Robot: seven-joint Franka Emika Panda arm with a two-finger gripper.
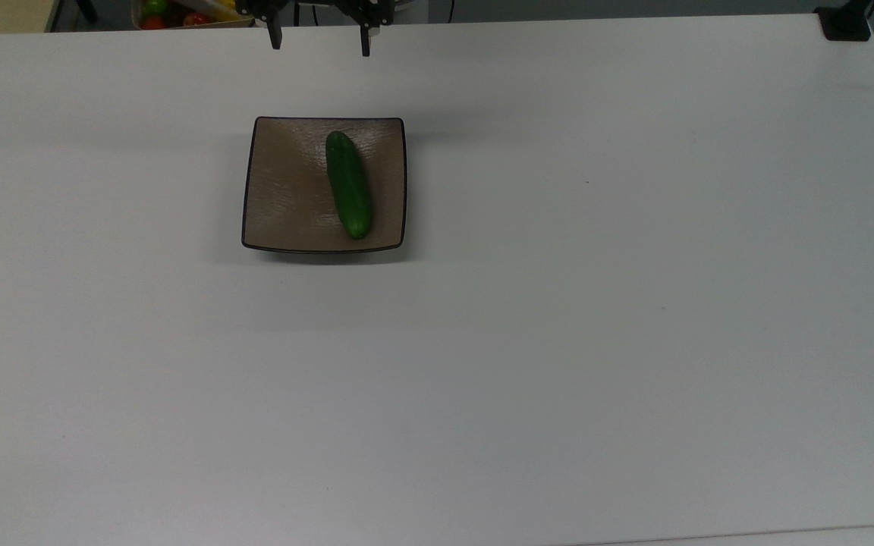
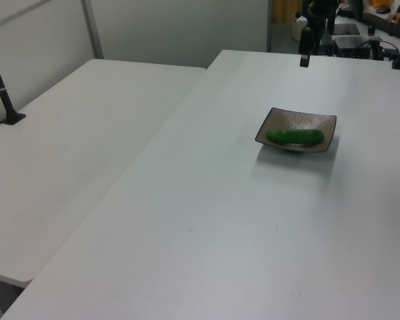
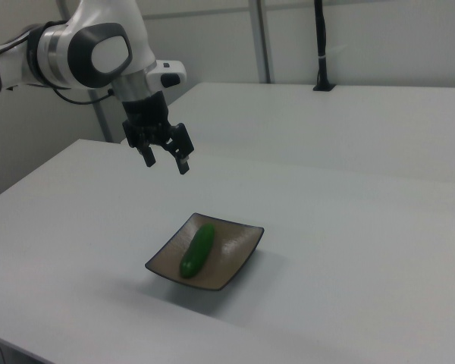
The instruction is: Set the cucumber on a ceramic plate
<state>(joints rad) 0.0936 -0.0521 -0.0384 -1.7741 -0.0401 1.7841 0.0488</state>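
One cucumber (image 1: 348,184) lies on the ceramic plate (image 1: 281,205), toward the top view's right, within the rim. Gripper (image 1: 319,39) sits past the plate's far edge, fingers spread, empty.

Left view: cucumber (image 2: 294,137) flat along the plate's (image 2: 313,122) near side.

Right view: gripper (image 3: 165,160) hangs high above the plate (image 3: 233,250), well apart. Placement looks done; I'd retreat straight up and avoid sweeping low across the dish.

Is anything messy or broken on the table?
Nothing stands out. The cucumber lies whole on the ceramic plate, a bit toward the top view's right. The hand hangs open above the table, holding nothing.
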